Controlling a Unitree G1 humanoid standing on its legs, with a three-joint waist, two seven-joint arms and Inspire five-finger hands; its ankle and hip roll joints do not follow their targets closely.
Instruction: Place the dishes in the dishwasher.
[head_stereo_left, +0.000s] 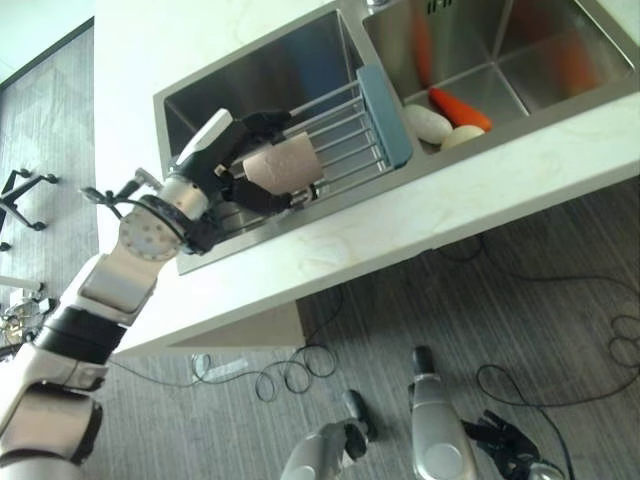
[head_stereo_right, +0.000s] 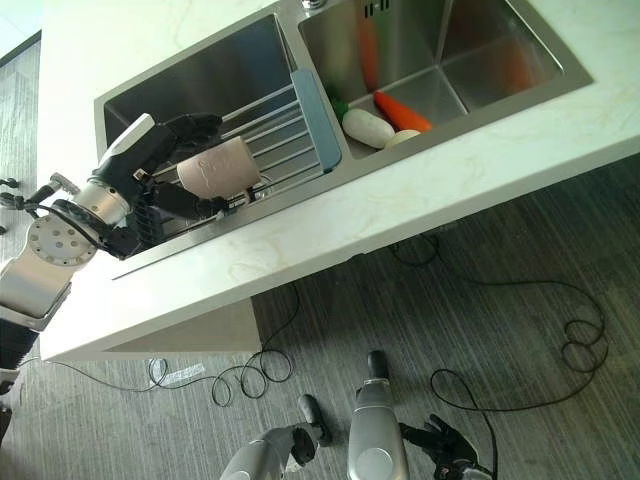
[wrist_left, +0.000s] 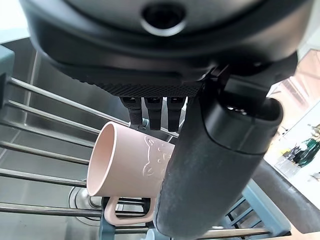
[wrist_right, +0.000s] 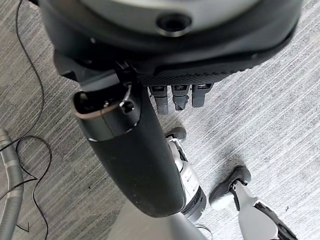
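Observation:
My left hand (head_stereo_left: 212, 152) is open around a pale pink mug (head_stereo_left: 285, 165), thumb on one side and fingers on the other. The mug lies on its side, resting on the wire rack (head_stereo_left: 350, 130) that spans the left sink basin (head_stereo_left: 260, 75). In the left wrist view the mug (wrist_left: 130, 160) has its mouth turned away from the palm and its handle hanging toward the rack's bars (wrist_left: 40, 150), with the thumb (wrist_left: 215, 165) held open beside it. My right hand (head_stereo_left: 505, 445) hangs low over the floor with relaxed fingers, holding nothing.
The rack has a blue-grey end piece (head_stereo_left: 385, 115) beside the divider between the basins. An orange carrot (head_stereo_left: 460, 108) and pale rounded items (head_stereo_left: 428, 123) lie in the right basin. The white marble counter (head_stereo_left: 500, 190) edges the sink in front. Grey floor lies below.

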